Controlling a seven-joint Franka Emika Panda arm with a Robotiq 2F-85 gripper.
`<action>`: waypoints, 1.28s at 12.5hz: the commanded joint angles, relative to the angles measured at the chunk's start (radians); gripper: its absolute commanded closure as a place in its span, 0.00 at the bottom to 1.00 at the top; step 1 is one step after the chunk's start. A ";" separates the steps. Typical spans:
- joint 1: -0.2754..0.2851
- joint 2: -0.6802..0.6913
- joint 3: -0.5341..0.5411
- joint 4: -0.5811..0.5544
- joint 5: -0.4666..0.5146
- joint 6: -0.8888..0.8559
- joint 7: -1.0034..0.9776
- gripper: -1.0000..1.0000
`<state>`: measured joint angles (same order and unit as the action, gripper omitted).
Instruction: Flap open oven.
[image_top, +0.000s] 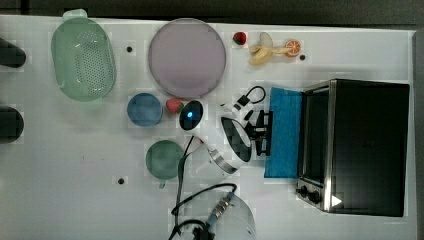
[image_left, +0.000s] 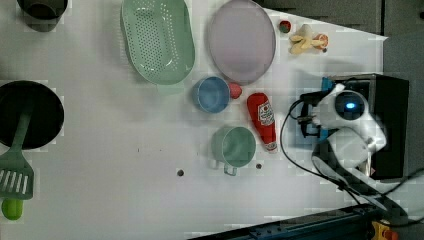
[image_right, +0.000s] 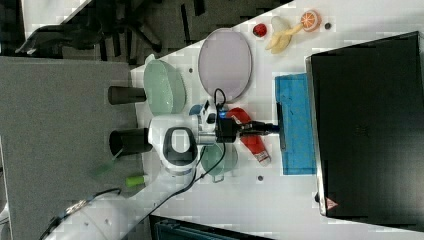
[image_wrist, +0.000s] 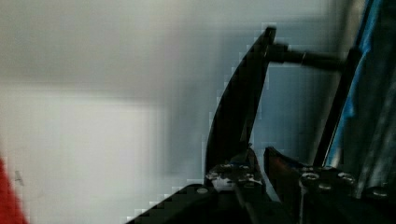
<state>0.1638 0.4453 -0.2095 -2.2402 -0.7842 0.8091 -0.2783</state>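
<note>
The black boxy oven (image_top: 370, 145) stands at the top view's right, two black knobs (image_top: 307, 192) on its silver front. Its blue-tinted door (image_top: 285, 130) is folded only partly down, above the table, pointing toward the arm. My gripper (image_top: 264, 132) is at the door's outer edge, on the dark bar handle (image_top: 270, 132). In the right view the gripper (image_right: 274, 128) meets the handle (image_right: 281, 125) at its middle. The wrist view has the handle (image_wrist: 243, 98) running down into the narrow gap between my fingertips (image_wrist: 233, 170), which are closed on it.
A red ketchup bottle (image_left: 262, 120), a green mug (image_top: 164, 159) and a blue bowl (image_top: 144, 109) lie under and behind the arm. Farther back are a purple plate (image_top: 186, 57), a green colander (image_top: 83, 59) and a peeled banana (image_top: 262, 50). A cable (image_top: 185, 165) hangs by the wrist.
</note>
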 joint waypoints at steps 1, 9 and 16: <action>0.005 0.026 -0.001 0.033 -0.004 -0.001 0.101 0.83; 0.011 -0.020 0.029 0.106 0.129 0.079 0.140 0.83; -0.001 -0.426 0.002 0.238 0.765 -0.275 0.156 0.83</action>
<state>0.1788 0.0528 -0.1840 -2.0352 -0.0395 0.5562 -0.1908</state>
